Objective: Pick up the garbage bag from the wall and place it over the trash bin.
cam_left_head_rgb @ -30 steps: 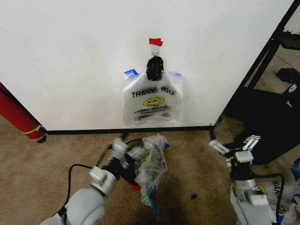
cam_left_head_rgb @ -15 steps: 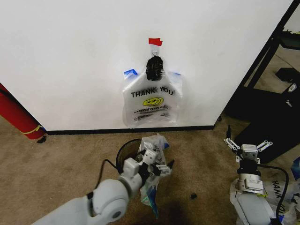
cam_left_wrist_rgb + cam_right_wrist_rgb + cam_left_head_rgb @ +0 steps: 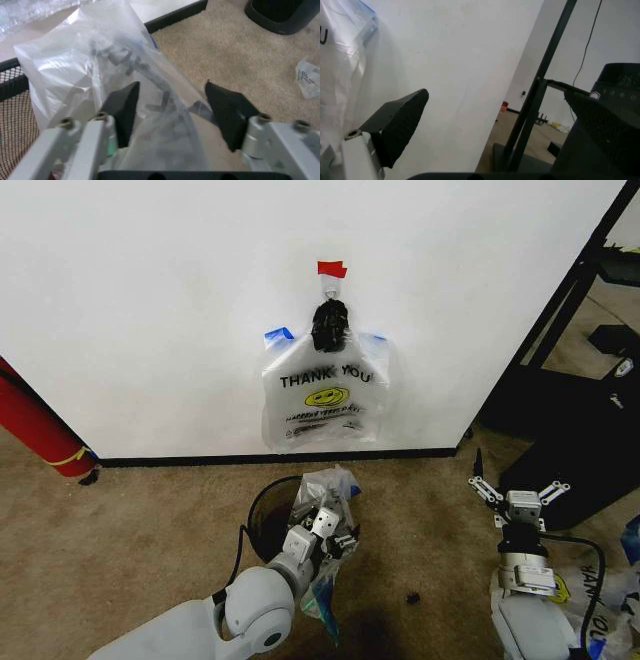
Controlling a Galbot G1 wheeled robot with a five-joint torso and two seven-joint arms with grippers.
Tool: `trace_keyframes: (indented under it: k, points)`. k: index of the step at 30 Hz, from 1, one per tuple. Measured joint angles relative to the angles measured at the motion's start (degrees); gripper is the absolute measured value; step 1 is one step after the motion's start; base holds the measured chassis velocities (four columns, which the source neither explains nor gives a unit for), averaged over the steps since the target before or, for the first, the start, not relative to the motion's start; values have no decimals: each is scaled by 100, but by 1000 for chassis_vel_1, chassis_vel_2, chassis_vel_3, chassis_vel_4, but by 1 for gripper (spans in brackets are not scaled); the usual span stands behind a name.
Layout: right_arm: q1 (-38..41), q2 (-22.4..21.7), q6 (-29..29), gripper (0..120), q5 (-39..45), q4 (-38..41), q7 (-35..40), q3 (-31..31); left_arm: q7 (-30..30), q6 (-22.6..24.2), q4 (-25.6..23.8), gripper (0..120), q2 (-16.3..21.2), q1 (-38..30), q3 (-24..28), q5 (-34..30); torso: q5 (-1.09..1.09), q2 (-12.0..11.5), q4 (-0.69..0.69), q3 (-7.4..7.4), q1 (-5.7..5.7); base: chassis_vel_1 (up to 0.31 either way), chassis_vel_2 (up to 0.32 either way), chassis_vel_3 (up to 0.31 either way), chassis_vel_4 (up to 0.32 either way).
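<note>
A garbage bag (image 3: 325, 395) with "THANK YOU" print and a yellow smiley hangs on the white wall (image 3: 150, 300) from a hook under a piece of red tape (image 3: 332, 269). Its edge also shows in the right wrist view, garbage bag (image 3: 340, 56). Below stands the black wire-mesh trash bin (image 3: 268, 515), with another crumpled translucent bag (image 3: 332, 492) draped over its right rim. My left gripper (image 3: 328, 532) is at that bag, closing, with the plastic (image 3: 150, 86) lying between its fingers (image 3: 122, 110). My right gripper (image 3: 512, 495) hovers open to the right, holding nothing.
A red cylinder (image 3: 35, 425) leans at the left wall. A black rack frame (image 3: 570, 310) and a large black object (image 3: 585, 450) stand at the right. Loose bags (image 3: 610, 580) lie on the carpet by my right arm. A small dark bit (image 3: 412, 597) lies on the floor.
My left arm has swung right from beside the bin, and its gripper now sits around the bag on the bin's rim. My right gripper has turned and shifted slightly.
</note>
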Motion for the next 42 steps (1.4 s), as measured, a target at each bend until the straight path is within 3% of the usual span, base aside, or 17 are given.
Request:
trace_keyframes:
  k: [13,22,31,42]
  points:
    - [-47,-16,113,100,8,1,-32,-7,-111,106,-81,1,-143,31,-170,-708,-1,0,0,0,0,0,0,0,0]
    - [-21,-73,211,100,168,-158,-156,-65,-20,-102,-114,0,-137,38,-475,-1147,-1,0,0,0,0,0,0,0,0]
    - [-24,-480,144,100,2586,-238,-1862,-599,133,-219,-119,0,50,374,-1674,-1670,-2,0,1,0,0,0,0,0,0]
    - [30,-777,-656,100,3517,-185,-3013,-1092,590,-289,201,0,142,652,-2113,-1343,-1,0,0,0,0,0,0,0,0]
